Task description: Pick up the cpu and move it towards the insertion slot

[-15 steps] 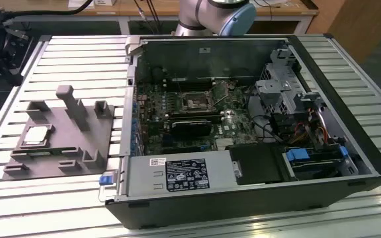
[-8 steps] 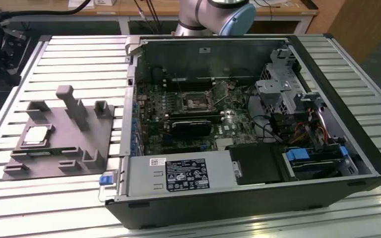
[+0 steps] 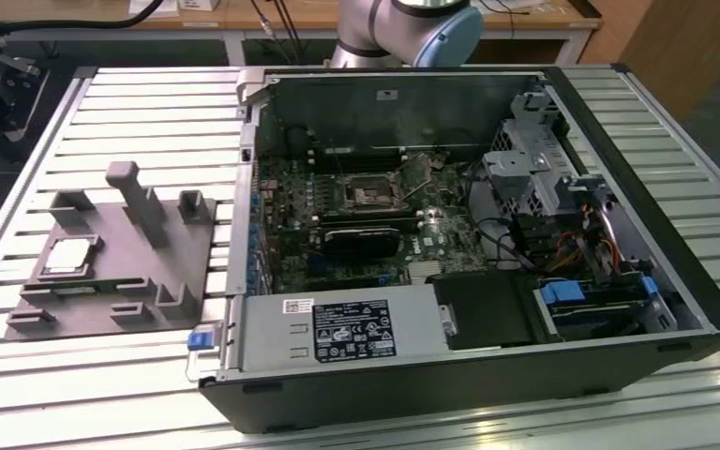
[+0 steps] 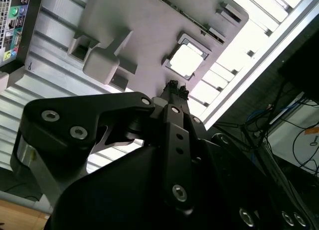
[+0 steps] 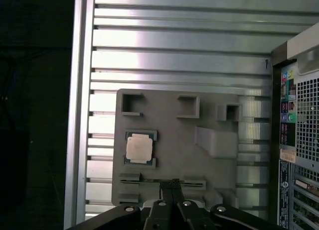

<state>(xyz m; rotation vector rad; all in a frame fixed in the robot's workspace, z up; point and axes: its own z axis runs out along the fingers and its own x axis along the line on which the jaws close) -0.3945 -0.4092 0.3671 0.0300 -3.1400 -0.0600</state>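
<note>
From what I can see the job has not started; the cpu (image 3: 70, 255) lies flat in its square recess on the grey fixture (image 3: 147, 281), shiny top up, with nothing gripping it; both wrist views show it seated the same way (image 5: 139, 148) (image 4: 185, 59).

The end effector (image 5: 174, 182) hangs above the fixture's edge, near the cpu but apart from it and off to one side rather than over it; its fingers are pressed together with nothing between them, which the second wrist view (image 4: 174, 86) bears out. So the pick is not yet made, and the whole carry across to the case (image 3: 460, 234) is left.

As for what holds what: the fixture sits on the slatted tabletop (image 3: 147, 103), just beside the case on the exterior view's left; of its pockets, only the cpu's recess is plainly filled, and the three small square ones along the far edge look empty in the first wrist view; whether the long narrow groove beside the cpu holds anything I cannot tell.

The case lies open on its side; inside is the board (image 3: 335, 216), and the dark square near its middle I take to be the slot (image 3: 370, 194), which looks vacant; it is well apart from the cpu.
</note>
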